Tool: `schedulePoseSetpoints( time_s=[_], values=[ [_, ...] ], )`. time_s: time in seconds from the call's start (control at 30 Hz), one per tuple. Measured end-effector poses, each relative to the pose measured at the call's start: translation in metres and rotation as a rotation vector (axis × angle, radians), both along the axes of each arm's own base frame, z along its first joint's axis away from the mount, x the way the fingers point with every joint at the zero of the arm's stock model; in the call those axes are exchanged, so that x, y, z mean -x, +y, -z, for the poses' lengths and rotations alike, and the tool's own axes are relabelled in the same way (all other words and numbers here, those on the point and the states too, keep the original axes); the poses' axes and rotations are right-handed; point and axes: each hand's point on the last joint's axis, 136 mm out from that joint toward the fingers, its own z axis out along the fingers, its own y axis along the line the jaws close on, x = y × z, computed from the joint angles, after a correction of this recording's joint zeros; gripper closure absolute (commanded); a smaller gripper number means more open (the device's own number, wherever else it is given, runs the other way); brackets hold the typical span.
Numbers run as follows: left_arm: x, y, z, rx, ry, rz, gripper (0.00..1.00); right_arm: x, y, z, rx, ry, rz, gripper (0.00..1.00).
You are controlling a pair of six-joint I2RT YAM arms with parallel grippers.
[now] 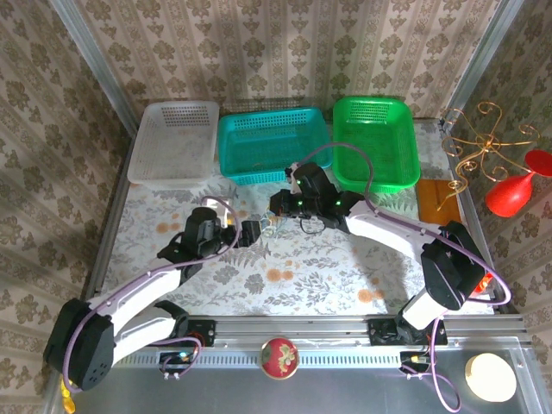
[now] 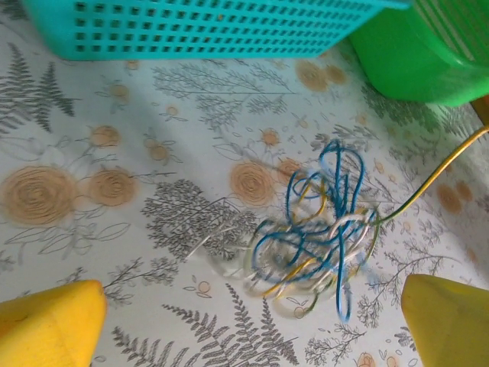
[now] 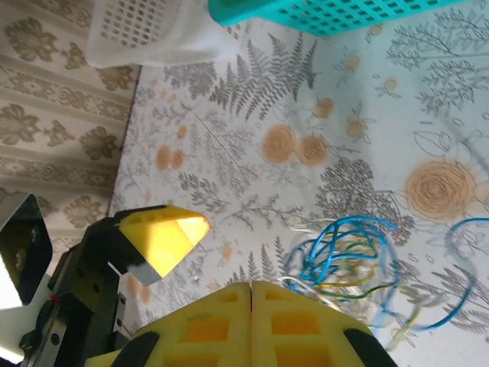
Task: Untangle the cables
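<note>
Fern-print tablecloth (image 1: 328,267) | cables (image 2: 317,229) clumped mid-table | damask wallpaper (image 1: 285,52) around

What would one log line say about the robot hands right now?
left hand: open, aimed at cables | right hand: shut beside cables, hold unclear | cables: tangled clump on table

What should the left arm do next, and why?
Probably lower the left claw and close on the cables: it's open and short of the clump, while the right claw is shut beside them, so anchoring might let it pull strands free.
</note>
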Motion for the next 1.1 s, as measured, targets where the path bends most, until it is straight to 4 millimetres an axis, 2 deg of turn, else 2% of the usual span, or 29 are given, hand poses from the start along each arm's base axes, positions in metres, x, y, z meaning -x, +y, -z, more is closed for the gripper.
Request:
schedulePoseSetpoints(
  time_s=[0.3, 0.5, 0.63, 0.7, 0.77, 0.87, 0.93, 1.03, 1.1],
  values=[
    [0.004, -0.026, 0.008, -0.037, -0.049, 0.100, 0.00, 0.008, -0.004, 0.015, 0.029, 0.032, -0.020, 1.00],
    [0.000, -0.030, 0.019, -0.067, -0.050, 0.110, 0.00, 0.011, -0.004, 0.018, 0.034, 0.043, -0.029, 1.00],
    [-0.008, -0.052, 0.028, -0.100, -0.053, 0.152, 0.05, 0.012, -0.004, 0.018, 0.032, 0.046, -0.033, 1.00],
    [-0.011, -0.059, 0.034, -0.116, -0.055, 0.165, 0.10, 0.013, -0.003, 0.018, 0.029, 0.049, -0.038, 1.00],
    [-0.014, -0.064, 0.040, -0.126, -0.058, 0.169, 0.19, 0.014, -0.002, 0.018, 0.024, 0.053, -0.046, 1.00],
    [-0.020, -0.070, 0.049, -0.141, -0.057, 0.172, 0.39, 0.017, -0.002, 0.018, 0.020, 0.065, -0.053, 1.00],
    [-0.023, -0.074, 0.055, -0.143, -0.060, 0.173, 0.56, 0.020, -0.003, 0.016, 0.019, 0.075, -0.056, 1.00],
    [-0.025, -0.077, 0.059, -0.137, -0.065, 0.169, 0.71, 0.022, -0.006, 0.001, 0.001, 0.067, -0.057, 1.00],
    [-0.027, -0.078, 0.057, -0.121, -0.072, 0.162, 0.75, 0.020, -0.009, -0.019, -0.025, 0.041, -0.051, 1.00]
  ],
)
